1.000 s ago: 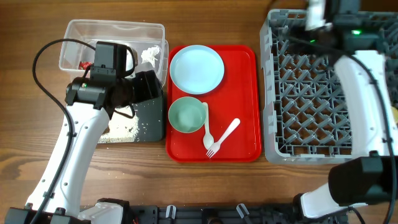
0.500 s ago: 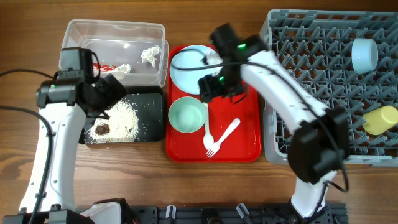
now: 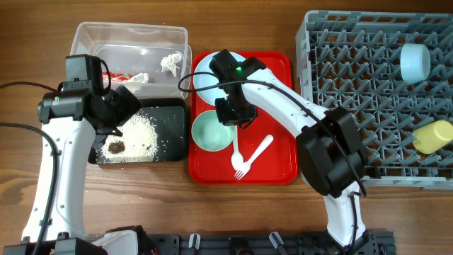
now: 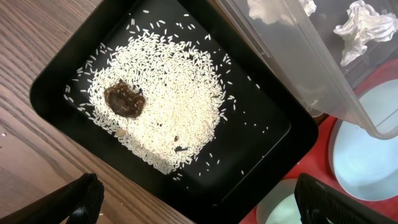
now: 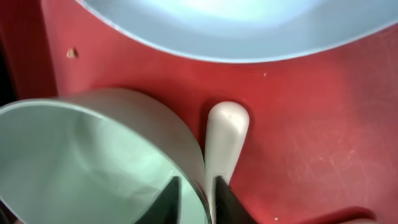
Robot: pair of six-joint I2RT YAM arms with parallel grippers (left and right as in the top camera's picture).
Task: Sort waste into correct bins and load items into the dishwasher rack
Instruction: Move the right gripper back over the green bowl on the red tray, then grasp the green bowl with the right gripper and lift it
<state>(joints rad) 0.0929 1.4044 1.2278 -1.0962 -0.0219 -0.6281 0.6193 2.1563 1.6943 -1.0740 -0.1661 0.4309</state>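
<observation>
1. Loading of the rack (image 3: 354, 106) was the step in hand, to my judgement. The waste lay sorted: tissue (image 3: 170, 62) and wrapper (image 3: 117, 76) in the tub (image 3: 127, 35) by the far left corner, and rice (image 3: 138, 134) with a brown scrap (image 4: 124, 99) in the black tray (image 3: 172, 120) just in front of it.
2. The rack stood along the right edge. It held the blue bowl (image 3: 415, 61) and the cup (image 3: 433, 136), both near its right side.
3. Mid-bench, the red tray (image 3: 279, 113) bore the plate (image 3: 203, 78) at the far end, then the green bowl (image 3: 211, 132). The spoon (image 3: 236, 152) and fork (image 3: 256, 154) lay toward the front edge.
4. The right gripper (image 5: 196, 202) sat on the green bowl's right rim. Its jaws were narrow, one finger inside the wall and one outside. The spoon's handle lay just beside the outer finger. Whether the rim was truly pinched, I could not tell.
5. The left gripper (image 4: 199, 205) hung above the black tray, jaws wide, holding nothing.
6. The next move called for a firm pinch on the rim and a straight lift clear of the spoon. Then would come a carry toward the right edge, setting the bowl among free pegs. The close spoon handle risked being nudged.
</observation>
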